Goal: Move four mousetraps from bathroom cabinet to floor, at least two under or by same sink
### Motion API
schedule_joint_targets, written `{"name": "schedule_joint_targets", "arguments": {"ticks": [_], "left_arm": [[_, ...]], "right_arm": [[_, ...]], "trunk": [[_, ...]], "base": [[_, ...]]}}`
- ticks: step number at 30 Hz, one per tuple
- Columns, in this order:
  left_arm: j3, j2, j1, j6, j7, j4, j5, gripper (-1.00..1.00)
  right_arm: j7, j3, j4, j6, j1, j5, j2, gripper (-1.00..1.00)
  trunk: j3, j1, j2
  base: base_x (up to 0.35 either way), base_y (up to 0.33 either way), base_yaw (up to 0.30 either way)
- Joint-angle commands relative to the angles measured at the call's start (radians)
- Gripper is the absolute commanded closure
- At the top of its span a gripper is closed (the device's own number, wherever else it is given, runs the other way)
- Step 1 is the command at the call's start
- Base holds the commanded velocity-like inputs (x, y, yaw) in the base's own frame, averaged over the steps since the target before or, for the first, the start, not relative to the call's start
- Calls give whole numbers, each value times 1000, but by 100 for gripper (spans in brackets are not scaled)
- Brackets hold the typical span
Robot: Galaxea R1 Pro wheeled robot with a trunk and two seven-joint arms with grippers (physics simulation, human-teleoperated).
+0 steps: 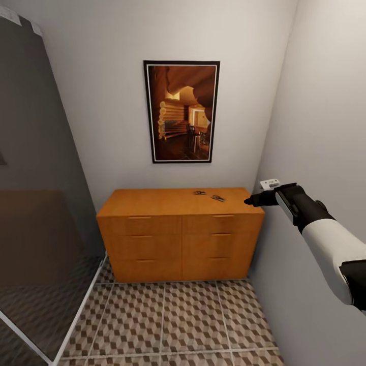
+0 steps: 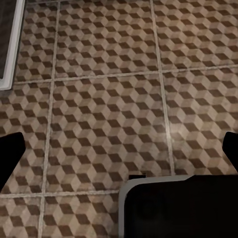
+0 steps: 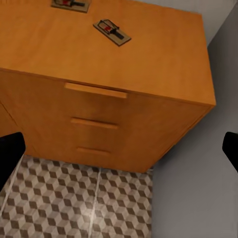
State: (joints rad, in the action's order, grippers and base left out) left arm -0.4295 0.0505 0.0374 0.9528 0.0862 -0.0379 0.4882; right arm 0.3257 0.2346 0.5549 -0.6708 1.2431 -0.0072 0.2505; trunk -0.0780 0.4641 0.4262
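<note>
The right gripper [image 1: 247, 202] hangs in the air at the cabinet's [image 1: 180, 234] right end, level with its top, holding nothing; in the right wrist view its dark fingertips [image 3: 10, 153] sit far apart at the picture's two edges, so the jaws are spread wide. Two mousetraps [image 3: 112, 31] lie flat on the cabinet top, well ahead of those jaws and apart from each other, one [image 3: 70, 4] partly cut by the frame. The left gripper [image 2: 119, 153] is likewise released, its fingers wide over the cube-patterned bathroom floor [image 2: 109, 99], nothing between them. A framed picture [image 1: 181, 111] hangs on the wall above the cabinet.
</note>
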Motion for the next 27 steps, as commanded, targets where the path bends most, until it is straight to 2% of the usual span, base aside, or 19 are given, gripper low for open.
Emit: {"name": "schedule_joint_targets", "arguments": {"ticks": [1, 15, 22, 27], "left_arm": [[-3, 0, -1, 0, 9, -2, 11, -100], [-5, 0, -1, -23, 9, -2, 10, -100], [-5, 0, -1, -23, 9, -2, 10, -100], [-4, 0, -1, -23, 9, -2, 10, -100]], "right_arm": [[2, 6, 1, -3, 1, 0, 1, -100], [2, 8, -16, 32, 1, -2, 1, -100], [3, 8, -62, 41, 1, -2, 0, -100], [3, 8, -120, 77, 1, 0, -1, -100]], "trunk": [[-2, 1, 2], [-2, 1, 2], [-2, 1, 2], [-2, 1, 2]], "base": [[339, 0, 0], [346, 0, 0], [306, 0, 0], [266, 0, 0]]}}
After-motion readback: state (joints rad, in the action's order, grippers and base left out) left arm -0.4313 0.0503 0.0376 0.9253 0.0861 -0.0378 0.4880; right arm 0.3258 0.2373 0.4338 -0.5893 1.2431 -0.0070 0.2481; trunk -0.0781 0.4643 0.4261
